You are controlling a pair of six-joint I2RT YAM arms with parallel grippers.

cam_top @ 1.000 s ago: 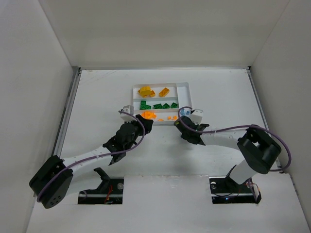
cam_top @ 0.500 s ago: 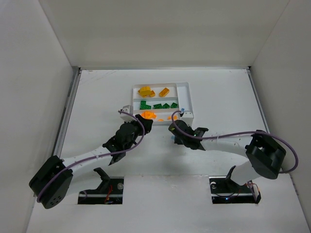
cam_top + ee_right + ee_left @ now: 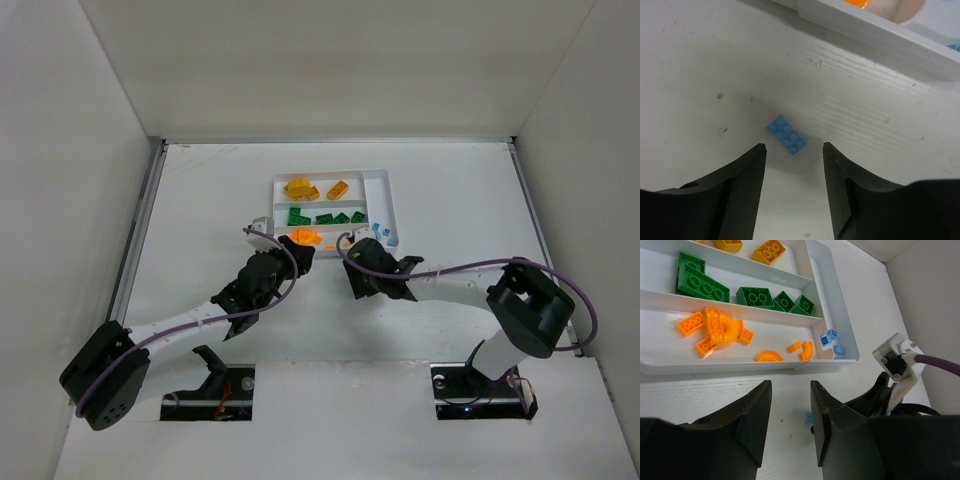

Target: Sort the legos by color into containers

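A white tray (image 3: 391,205) sits on the tabletop (image 3: 200,200), in the middle and closer to the far edge. Its far long slot holds yellow bricks (image 3: 300,187). The middle slot holds green bricks (image 3: 326,216). The near slot holds orange pieces (image 3: 720,330), some flat and some curved. The thin slot at the tray's right end holds tiny pale blue pieces (image 3: 828,338).

One small blue brick (image 3: 786,135) lies flat on the tabletop, just outside the tray's near edge. The right gripper (image 3: 793,147) hangs right over it with its two fingers apart, one on each side, and is not holding it. The left gripper (image 3: 790,390) is near the tray's near edge too, by the orange slot. Its fingers are also apart, with nothing between them.
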